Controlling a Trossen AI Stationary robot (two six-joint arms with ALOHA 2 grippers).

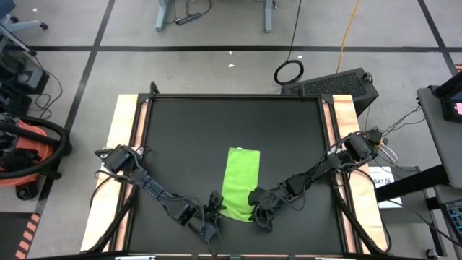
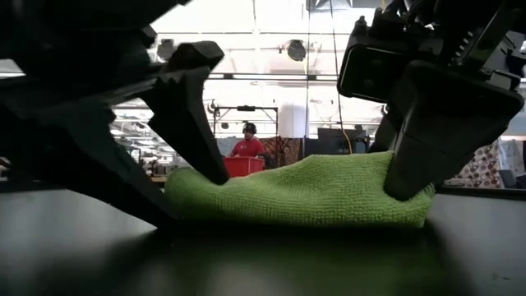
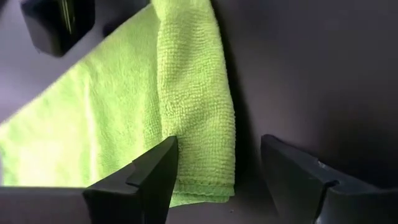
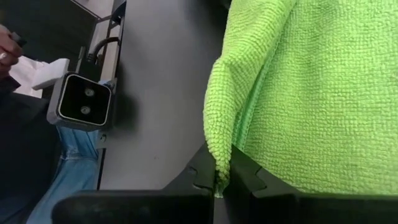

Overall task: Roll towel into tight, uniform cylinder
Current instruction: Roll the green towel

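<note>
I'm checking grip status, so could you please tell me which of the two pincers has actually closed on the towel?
The right pincer: it pinches the towel at its near end. The left pincer stands open around the other corner.

left gripper point(image 3: 214, 177) fingers spread — right gripper point(image 4: 219, 180) fingers pinched.

We see a black mat point(image 1: 188, 137) covering the table, with pale wooden edges point(image 1: 123, 123) showing along its left and right sides. On the floor to the left sits an orange and black vacuum cleaner point(image 1: 29, 155). Beyond the table's far right corner lies a dark keyboard-like unit point(image 1: 339, 85), with a coiled black cable point(image 1: 289, 71) just beside it. In the low view, a person in a red top point(image 2: 248, 145) stands in the room behind. Near the table's edge we find a small camera module point(image 4: 84, 101) on a bracket.
</note>
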